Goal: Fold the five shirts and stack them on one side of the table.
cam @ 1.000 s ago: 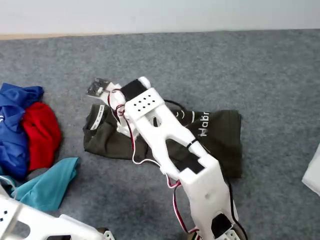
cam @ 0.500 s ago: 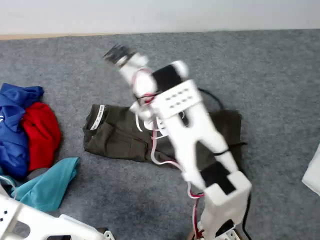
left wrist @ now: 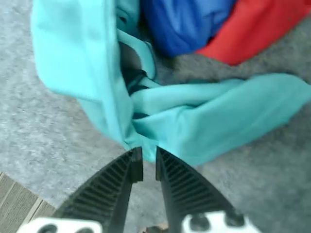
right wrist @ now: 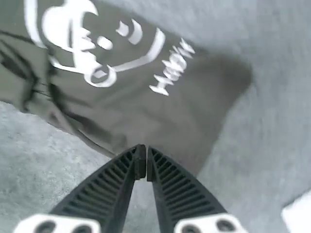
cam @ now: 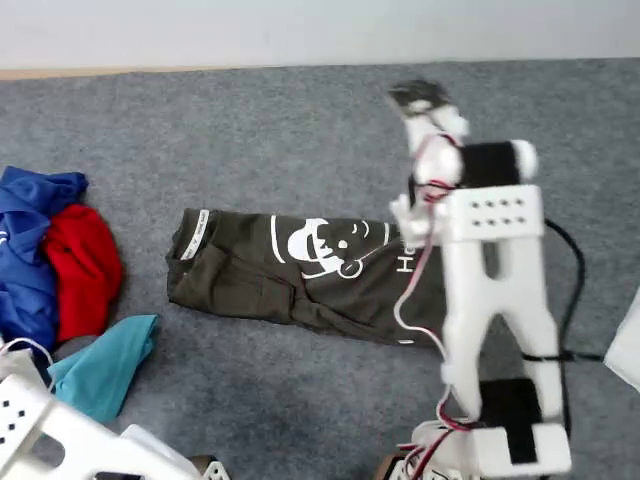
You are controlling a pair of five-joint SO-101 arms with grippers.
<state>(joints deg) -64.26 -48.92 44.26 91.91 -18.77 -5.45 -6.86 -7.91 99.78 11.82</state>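
Observation:
A dark olive shirt [cam: 300, 270] with a white bear print lies flat in the middle of the grey table; the print [right wrist: 92, 43] also faces the right wrist camera. My right gripper [cam: 420, 100] is raised over the shirt's far right end, shut and holding nothing [right wrist: 146, 162]. A blue shirt [cam: 30, 240], a red shirt [cam: 85, 265] and a teal shirt [cam: 105, 370] lie crumpled at the left. My left gripper [left wrist: 149, 162] is shut, its tips at the edge of the teal shirt [left wrist: 194, 126]. Blue [left wrist: 184, 19] and red [left wrist: 257, 29] cloth lie beyond it.
Something white [cam: 625, 345] pokes in at the right edge. The left arm's white body [cam: 50, 435] fills the near left corner. A pale wall borders the table's far side. Bare grey surface [cam: 300, 130] stretches behind the olive shirt.
The right arm swung from the olive shirt's collar end across to its right end and rose, uncovering the bear print. The left arm shifted slightly over the teal shirt.

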